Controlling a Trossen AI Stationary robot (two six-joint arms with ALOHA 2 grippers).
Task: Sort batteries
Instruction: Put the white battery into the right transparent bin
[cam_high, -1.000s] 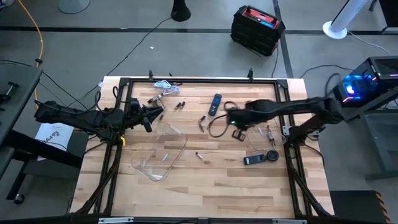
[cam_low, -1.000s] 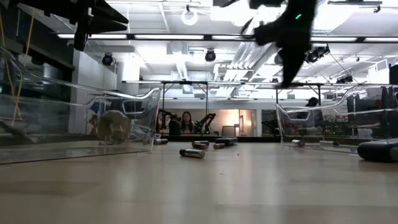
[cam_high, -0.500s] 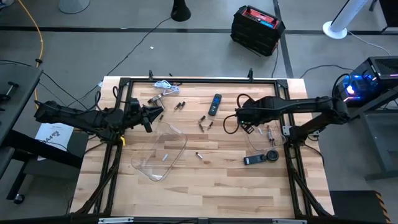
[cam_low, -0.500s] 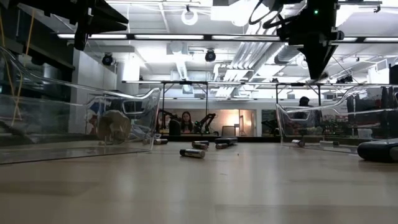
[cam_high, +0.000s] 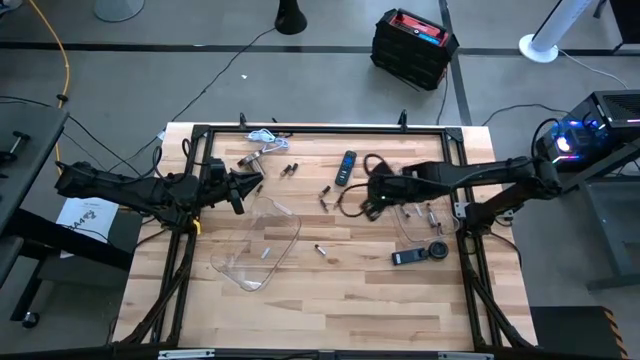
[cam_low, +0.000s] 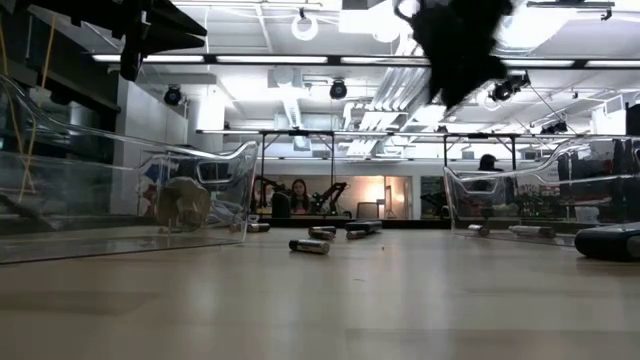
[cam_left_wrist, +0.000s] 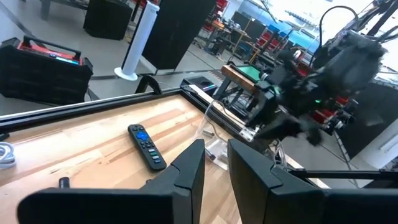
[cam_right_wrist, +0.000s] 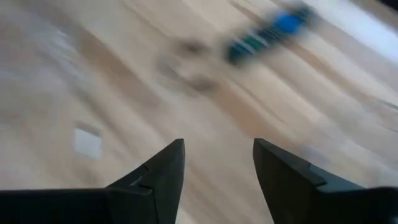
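Loose batteries lie on their sides on the wooden table: a pair (cam_high: 290, 170) at the far middle, two (cam_high: 331, 197) near the remote and one (cam_high: 320, 249) toward the near side, which is also in the low view (cam_low: 309, 245). One battery (cam_high: 265, 252) lies in the left clear tray (cam_high: 238, 268), and a few batteries (cam_high: 433, 213) lie in the right clear tray (cam_high: 408, 232). My right gripper (cam_high: 368, 200) (cam_right_wrist: 217, 146) hovers open above the table between the remote and the right tray, with nothing between its fingers. My left gripper (cam_high: 250, 183) (cam_left_wrist: 214, 158) waits at the table's left with a narrow, empty gap.
A black remote (cam_high: 346, 167) with a blue button lies at the far middle. A silver cylinder with a white cable (cam_high: 258, 148) sits at the far left. A flat black device (cam_high: 418, 255) lies near the right tray. Bare wood fills the near edge of the table.
My right gripper shifted slightly to the right beside the right clear tray. It then came back toward the middle, rising and rolling as it went. The left arm kept still.
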